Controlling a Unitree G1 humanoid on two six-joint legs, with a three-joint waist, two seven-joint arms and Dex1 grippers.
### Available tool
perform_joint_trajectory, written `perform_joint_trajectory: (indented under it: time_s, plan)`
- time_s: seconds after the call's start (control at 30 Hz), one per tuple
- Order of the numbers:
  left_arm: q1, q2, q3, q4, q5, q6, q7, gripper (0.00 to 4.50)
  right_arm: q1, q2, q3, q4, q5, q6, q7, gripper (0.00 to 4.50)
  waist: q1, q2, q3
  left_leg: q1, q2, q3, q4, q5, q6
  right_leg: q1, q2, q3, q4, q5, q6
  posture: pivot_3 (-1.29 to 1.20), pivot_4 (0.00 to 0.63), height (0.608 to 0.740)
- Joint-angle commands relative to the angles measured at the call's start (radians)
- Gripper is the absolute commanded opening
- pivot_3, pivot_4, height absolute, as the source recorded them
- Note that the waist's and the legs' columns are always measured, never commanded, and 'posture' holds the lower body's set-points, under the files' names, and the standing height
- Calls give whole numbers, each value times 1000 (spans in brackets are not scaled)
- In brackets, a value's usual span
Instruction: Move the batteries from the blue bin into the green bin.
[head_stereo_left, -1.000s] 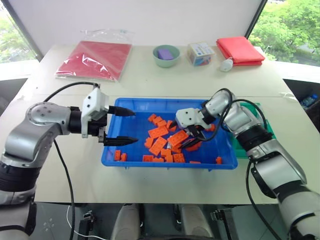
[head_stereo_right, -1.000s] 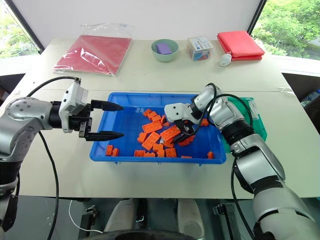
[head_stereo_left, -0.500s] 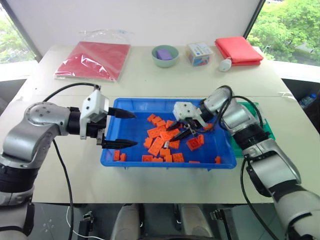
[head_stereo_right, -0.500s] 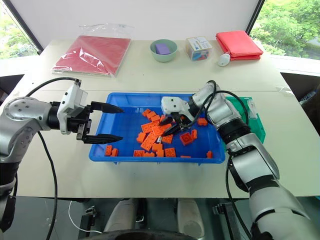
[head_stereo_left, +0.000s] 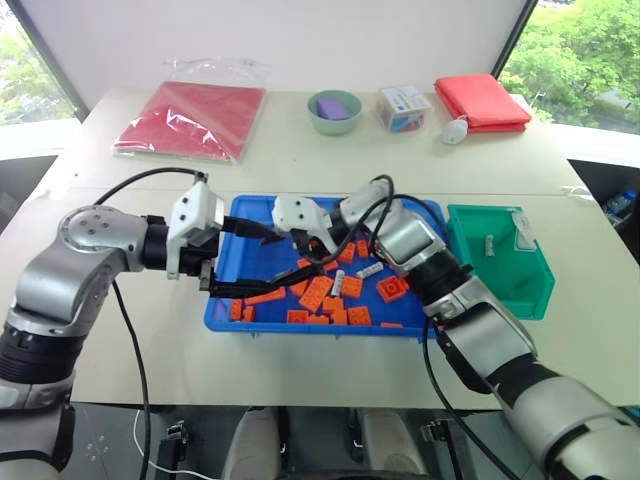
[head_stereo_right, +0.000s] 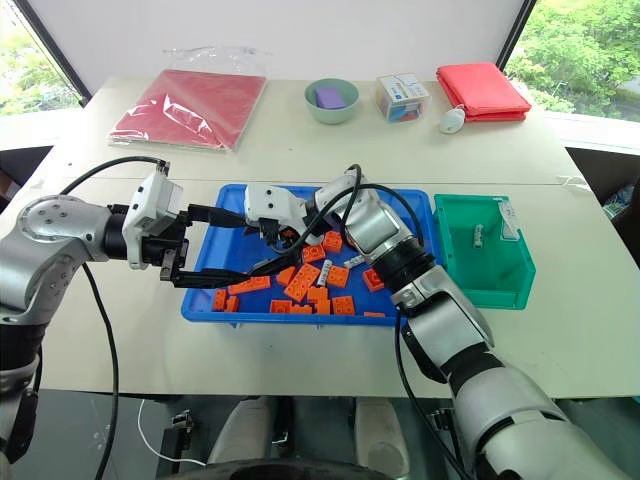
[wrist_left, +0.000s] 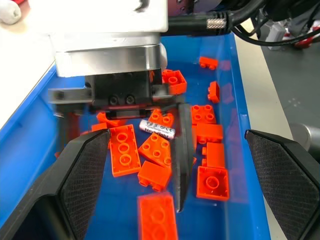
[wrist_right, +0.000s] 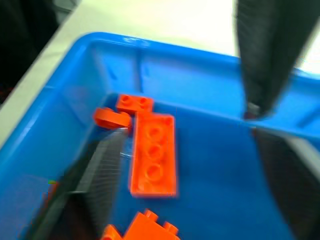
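Note:
The blue bin (head_stereo_left: 440, 315) sits mid-table, holding many orange bricks. Two silver batteries (head_stereo_left: 370, 270) (head_stereo_left: 337, 283) lie among them, and one battery (wrist_left: 157, 129) appears in the left wrist view. To the right, the green bin (head_stereo_left: 535, 280) holds a battery (head_stereo_left: 489, 243). My right gripper (head_stereo_left: 300, 255) reaches across into the blue bin's left part, open and holding nothing, with a long orange brick (wrist_right: 152, 152) beneath it. My left gripper (head_stereo_left: 255, 260) hovers at the bin's left rim, open and empty, facing the right gripper. The right gripper's finger (wrist_left: 182, 150) hangs between the left gripper's fingers.
At the back of the table are a red bagged cloth (head_stereo_left: 195, 118), a pale green bowl (head_stereo_left: 333, 110), a small clear box (head_stereo_left: 405, 107), a folded red cloth (head_stereo_left: 483, 100) and a white bottle (head_stereo_left: 456, 130). Cables trail from both arms.
My right gripper has swung left across the blue bin, from the brick pile to beside the left gripper. Its jaws narrowed, then opened wide again. The left gripper stayed put.

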Motion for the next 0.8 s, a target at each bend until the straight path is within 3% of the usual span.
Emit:
perform_joint_trajectory:
  time_s: [0.03, 0.2, 0.43, 0.8]
  plan:
    - [-5, 7, 18, -11, 0, -17, -1, 4500, 49, -100, 0, -157, 2, 71, 36, 4066, 2, 0, 0, 0, 0, 0, 0, 0, 0, 0, 0, 0, 0, 0, 0, 0, 150, 736]
    - [-19, -2, -1, 11, 10, -31, -15, 4500, 120, -199, 29, -269, -26, 168, 20, 4066, -6, 0, 0, 0, 0, 0, 0, 0, 0, 0, 0, 0, 0, 0, 0, 0, 150, 736]
    - [-71, -21, -31, 63, 35, -56, -43, 4500, 184, -209, 18, -362, -40, 321, -100, 4066, -3, 0, 0, 0, 1, -1, -1, 0, 0, -1, 3, 0, 0, -1, -1, 0, 150, 736]
    - [-101, -40, -43, 104, 61, -88, -65, 4500, 261, -285, -22, -439, -13, 347, -173, 4066, 0, 0, 0, 0, 0, 0, 0, 0, 0, 0, 2, 0, 0, -1, -1, 0, 150, 736]
